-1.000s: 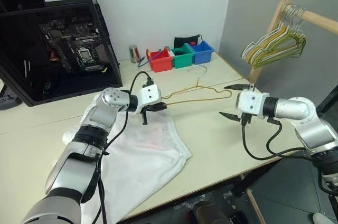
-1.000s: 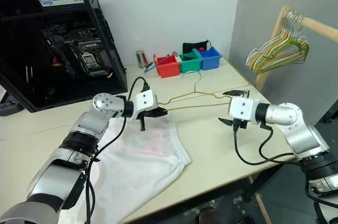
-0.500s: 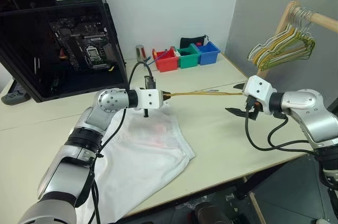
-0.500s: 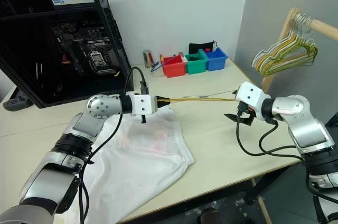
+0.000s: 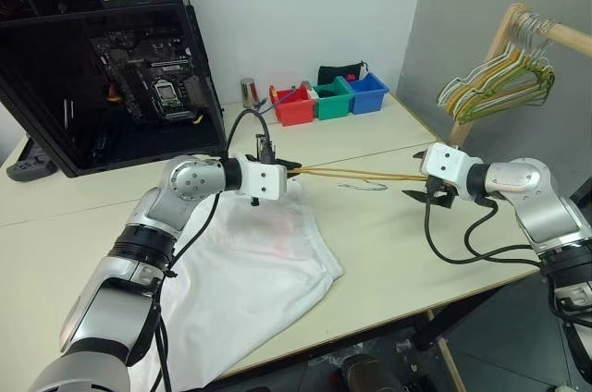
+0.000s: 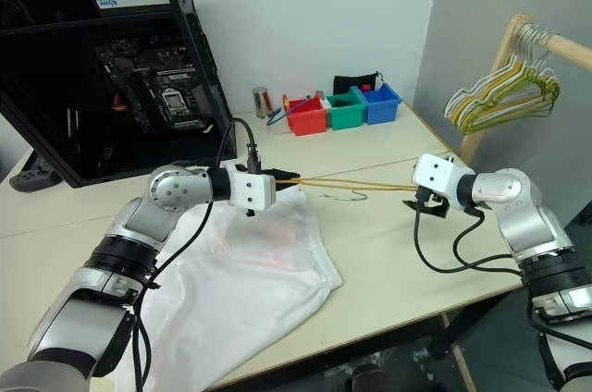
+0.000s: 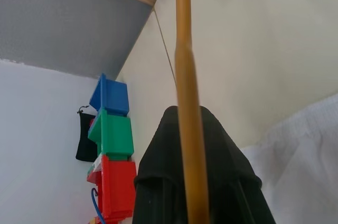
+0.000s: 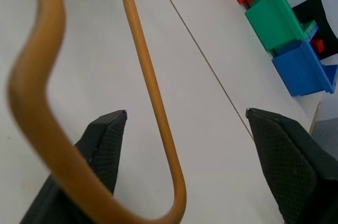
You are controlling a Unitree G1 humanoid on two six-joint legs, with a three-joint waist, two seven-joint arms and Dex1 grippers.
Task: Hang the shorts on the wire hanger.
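Wire hanger held out level between the two end effectors, above the bench.

The left end effector [image 6: 280, 176] is clamped on one end of the wire hanger [image 6: 356, 185]; its long axis runs across to the right end effector [image 6: 419, 200], whose fingers stand apart around the far bend, apparently not gripping. The shorts [image 6: 250, 272] lie flat under the left arm.

The left pincer [image 5: 289, 168] hides the wire hanger's [image 5: 361, 174] gripped end.

You get bright, even light, soft shadows; the close wire hanger [image 7: 185, 102] blurs in the left wrist view.
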